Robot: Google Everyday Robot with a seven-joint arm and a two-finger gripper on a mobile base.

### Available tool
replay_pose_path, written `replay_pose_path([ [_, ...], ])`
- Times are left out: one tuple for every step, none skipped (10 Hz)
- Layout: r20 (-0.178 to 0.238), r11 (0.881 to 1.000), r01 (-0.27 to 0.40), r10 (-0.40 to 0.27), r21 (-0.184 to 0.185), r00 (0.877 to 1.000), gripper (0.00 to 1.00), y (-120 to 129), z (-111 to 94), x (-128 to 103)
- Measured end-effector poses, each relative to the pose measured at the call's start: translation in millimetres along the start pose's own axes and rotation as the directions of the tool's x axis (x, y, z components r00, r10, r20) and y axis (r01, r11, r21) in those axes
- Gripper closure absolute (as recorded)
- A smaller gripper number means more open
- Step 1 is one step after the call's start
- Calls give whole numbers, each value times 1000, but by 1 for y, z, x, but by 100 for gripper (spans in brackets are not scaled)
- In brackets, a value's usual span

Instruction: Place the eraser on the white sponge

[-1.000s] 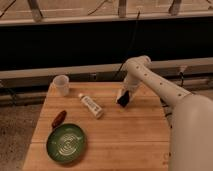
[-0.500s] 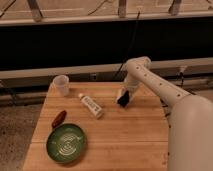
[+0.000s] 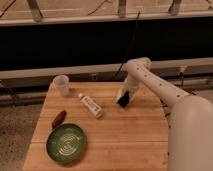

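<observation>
My white arm reaches in from the right and bends down to the far middle of the wooden table (image 3: 125,140). The gripper (image 3: 123,99) is low over the tabletop. The black shape at its tip is the gripper's own fingers; they are tilted, close to the table. A small pale patch at the gripper's upper left is part of the gripper itself.
A white bottle (image 3: 91,105) lies on its side left of the gripper. A translucent cup (image 3: 61,83) stands at the far left corner. A reddish-brown elongated object (image 3: 58,118) and a green plate (image 3: 65,142) are at the front left.
The gripper has shifted very slightly left and stays low at the same spot. Nothing else on the table has moved.
</observation>
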Motion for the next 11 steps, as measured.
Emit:
replay_pose_path([
  [1,1000,0,0,1,1000,56,0,1,0],
  [0,1000,0,0,3,1000,49,0,1,1],
  [-1,1000,0,0,4,1000,49,0,1,1],
  [0,1000,0,0,6,1000,49,0,1,1],
  [0,1000,0,0,7,1000,47,0,2,2],
  [0,1000,0,0,7,1000,42,0,1,2],
  [0,1000,0,0,9,1000,38,-1,2,2],
  [0,1000,0,0,9,1000,33,0,3,2],
  [-1,1000,0,0,11,1000,32,-1,3,3],
  [-1,1000,0,0,12,1000,37,-1,3,3],
  [-2,1000,0,0,13,1000,38,-1,2,3],
])
